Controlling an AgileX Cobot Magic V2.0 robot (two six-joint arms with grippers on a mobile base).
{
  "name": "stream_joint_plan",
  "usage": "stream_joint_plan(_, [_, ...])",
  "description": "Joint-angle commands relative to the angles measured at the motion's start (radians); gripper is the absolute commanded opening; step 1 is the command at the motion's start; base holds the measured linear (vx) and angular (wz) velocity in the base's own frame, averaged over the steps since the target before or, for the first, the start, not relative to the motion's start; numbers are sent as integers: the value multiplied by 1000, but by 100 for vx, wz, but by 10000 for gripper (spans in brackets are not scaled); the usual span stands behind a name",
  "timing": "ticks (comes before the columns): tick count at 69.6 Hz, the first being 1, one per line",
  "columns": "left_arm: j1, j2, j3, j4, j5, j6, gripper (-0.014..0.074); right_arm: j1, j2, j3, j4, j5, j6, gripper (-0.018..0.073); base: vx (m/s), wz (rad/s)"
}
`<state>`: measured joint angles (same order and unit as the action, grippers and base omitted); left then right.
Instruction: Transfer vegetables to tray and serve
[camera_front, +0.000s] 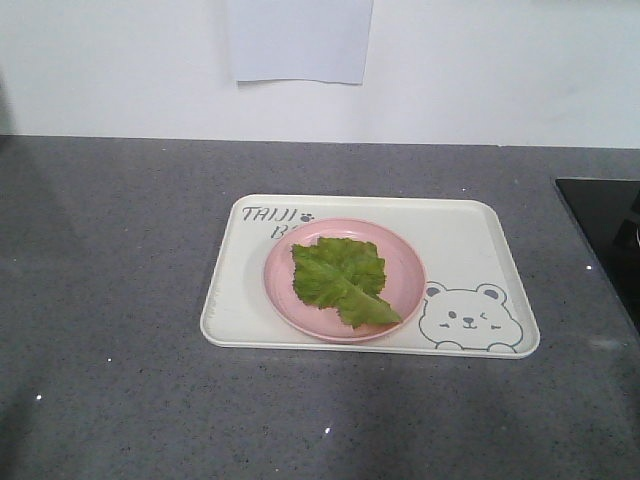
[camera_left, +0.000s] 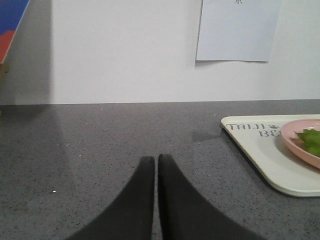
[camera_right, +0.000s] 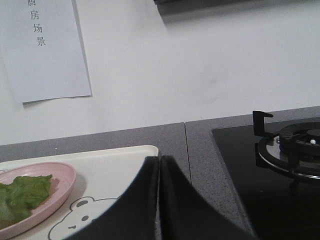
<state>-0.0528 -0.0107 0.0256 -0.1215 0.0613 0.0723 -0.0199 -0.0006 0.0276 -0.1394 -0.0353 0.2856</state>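
Lettuce leaf is lying on the pink plate, mid-frame on the bear-printed tray.

The leaf is looking light, limp and easily torn, so the firmer pale rib is seeming the best place to pinch. Left gripper and right gripper are both hovering with jaws pressed together, holding nothing, over the grey tabletop.

We read "TAIJI" in grey on the tray; the paper sheet on the wall bears "房场景".
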Motion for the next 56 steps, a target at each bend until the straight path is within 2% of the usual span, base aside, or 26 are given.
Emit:
stream_joint_plan(1, [3,-15,27,-8,-71,-10,-6,-2,10,16,-8,-81,-10,-6,0,0])
stream_joint_plan(56, [3,-15,27,-8,-71,-10,-6,-2,10,16,-8,-81,-10,-6,0,0])
